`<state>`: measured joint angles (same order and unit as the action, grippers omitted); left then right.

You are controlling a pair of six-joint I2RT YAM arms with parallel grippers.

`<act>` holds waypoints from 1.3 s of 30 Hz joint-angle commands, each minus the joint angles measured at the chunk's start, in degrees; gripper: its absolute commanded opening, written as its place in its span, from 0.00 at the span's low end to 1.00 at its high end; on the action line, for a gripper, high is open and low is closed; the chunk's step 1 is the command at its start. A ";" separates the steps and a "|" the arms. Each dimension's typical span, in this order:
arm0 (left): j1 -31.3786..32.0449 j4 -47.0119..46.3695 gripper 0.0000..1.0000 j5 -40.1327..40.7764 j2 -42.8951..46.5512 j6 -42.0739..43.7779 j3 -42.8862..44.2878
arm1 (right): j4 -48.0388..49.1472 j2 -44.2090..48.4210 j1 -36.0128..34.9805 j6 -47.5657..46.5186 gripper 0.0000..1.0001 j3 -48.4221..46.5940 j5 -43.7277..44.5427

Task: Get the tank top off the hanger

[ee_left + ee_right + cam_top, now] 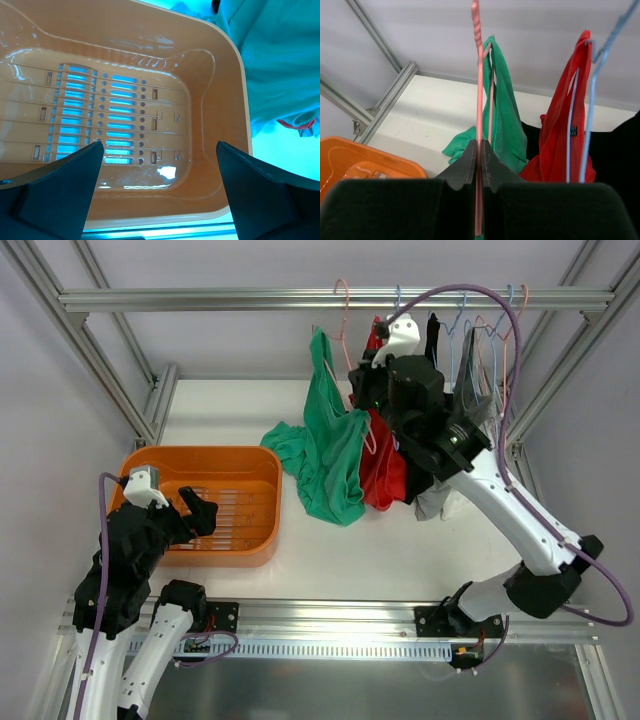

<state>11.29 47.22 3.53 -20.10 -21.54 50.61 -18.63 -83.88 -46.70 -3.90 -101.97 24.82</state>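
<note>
Pink hanger [479,100] clamped in right end effector [479,150]; left end effector [159,147] gapes, seemingly empty.

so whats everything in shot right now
green tank top: one, green, hanging from the pink hanger, centre
pink hanger: one, pink, hook up at the rail
red garment: one, red, hanging right of the tank top
black garment: one, black, further right
spare hangers: several, blue and pink, far right of the rail
basket: one, orange, left side of table, nothing inside
table: one, white
left gripper: one, black, open above the basket
right gripper: one, black, shut on the pink hanger
</note>
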 commanded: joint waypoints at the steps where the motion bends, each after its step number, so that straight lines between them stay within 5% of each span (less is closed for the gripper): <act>1: 0.40 -2.05 0.99 -1.33 -0.12 0.36 0.10 | 7.47 7.84 -0.32 1.53 0.00 5.10 -2.75; 18: 0.40 -4.24 0.99 -8.09 -0.82 0.19 0.46 | 9.93 33.50 -0.50 5.31 0.00 28.40 -11.03; 24: 0.40 -5.12 0.99 -7.31 -1.52 0.62 -0.34 | -1.39 25.45 -0.50 -0.22 0.00 19.29 -13.65; 28: 0.40 -5.30 0.99 -6.87 -0.65 0.45 -1.21 | -9.04 14.64 -0.50 -3.39 0.36 7.95 -10.94; 30: 0.40 -5.30 0.99 -6.96 -0.30 0.45 -1.39 | -12.30 7.79 -0.50 -5.32 0.46 1.90 -9.70; 31: 0.40 -5.30 0.99 -6.96 0.05 0.45 -1.39 | -13.96 5.85 -0.50 -5.50 0.63 0.04 -9.27; 32: 0.40 -5.30 0.99 -6.96 0.23 0.45 -1.57 | -14.58 2.09 -0.41 -5.68 0.69 -1.63 -8.65; 39: 0.40 -5.47 0.99 -7.66 1.29 0.36 -2.01 | -17.84 -7.52 -0.24 -8.05 0.75 -11.93 -2.85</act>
<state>11.29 43.90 -2.76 -19.44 -21.04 48.90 -34.22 -90.96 -47.07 -9.63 -108.86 17.82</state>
